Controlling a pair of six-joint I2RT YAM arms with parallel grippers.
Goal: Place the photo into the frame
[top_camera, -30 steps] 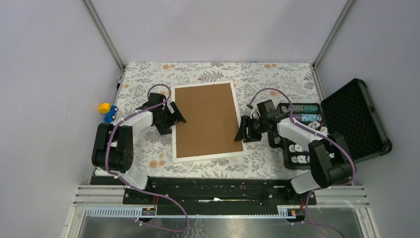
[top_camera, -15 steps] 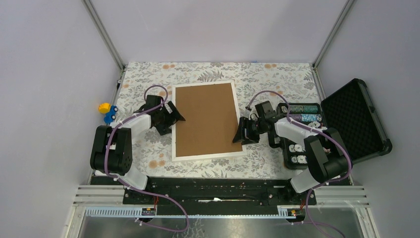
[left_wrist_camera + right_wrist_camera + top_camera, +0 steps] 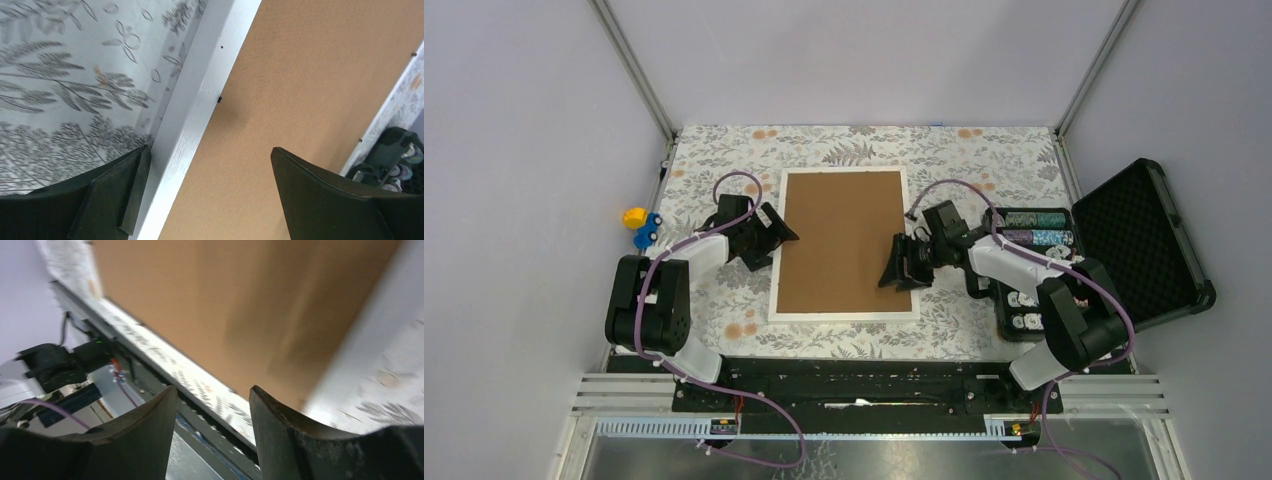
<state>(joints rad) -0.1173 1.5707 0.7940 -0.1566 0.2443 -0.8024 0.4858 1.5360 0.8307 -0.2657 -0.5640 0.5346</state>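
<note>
Overhead, a table under a grey leaf-print cloth [image 3: 984,160] with a few orange blooms fills a booth of plain lilac walls [image 3: 864,60], with two metal posts [image 3: 634,70] at the back corners. One frame [image 3: 844,316] lies flat in the middle of the cloth, back side up, and one brown board [image 3: 839,240] sits inside its white edges. The photo does not show, and whether it lies under the board cannot be told.

Two arms reach in from the near edge. The left gripper [image 3: 769,235] is spread wide and straddles the frame's left edge, one finger over the cloth and one over the board, gripping nothing. The right gripper [image 3: 902,275] is over the frame's right edge, its fingers apart and nothing between them.

One black case [image 3: 1139,235] stands open at the right, holding what look like rolls, too small to count. One yellow thing [image 3: 634,216] and one blue thing [image 3: 646,233] sit just off the cloth at the left
</note>
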